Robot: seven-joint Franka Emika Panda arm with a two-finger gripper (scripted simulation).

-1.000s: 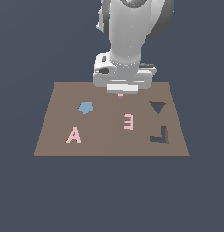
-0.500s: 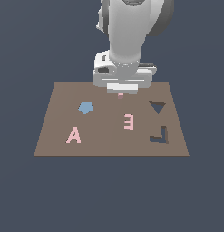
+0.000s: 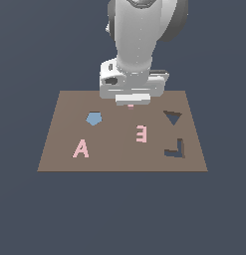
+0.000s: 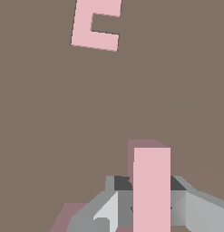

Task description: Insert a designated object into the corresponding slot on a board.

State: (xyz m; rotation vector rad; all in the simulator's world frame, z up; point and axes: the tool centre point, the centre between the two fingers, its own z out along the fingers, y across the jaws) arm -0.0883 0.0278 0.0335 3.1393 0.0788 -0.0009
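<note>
One board (image 3: 60,149) is carrying two pink letters, reading A (image 3: 80,148) and E (image 3: 140,133), one blue pentagon (image 3: 94,118) and two dark recesses: a triangle (image 3: 172,117) and the L-shaped slot (image 3: 176,149). The hand (image 3: 130,104) is clamping one pink L block (image 4: 151,188) between its fingers, with the E nearest to it and the slot farther off.

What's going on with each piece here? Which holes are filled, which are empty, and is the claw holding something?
Gripper: shut on the pink L block.
Pink L block: held between the fingers, above the board.
L-shaped slot: empty.
Triangular recess: empty.
Pink E: lying flat on the board.
Pink A: lying flat on the board.
Blue pentagon: lying flat on the board.
Board: flat, brown.
</note>
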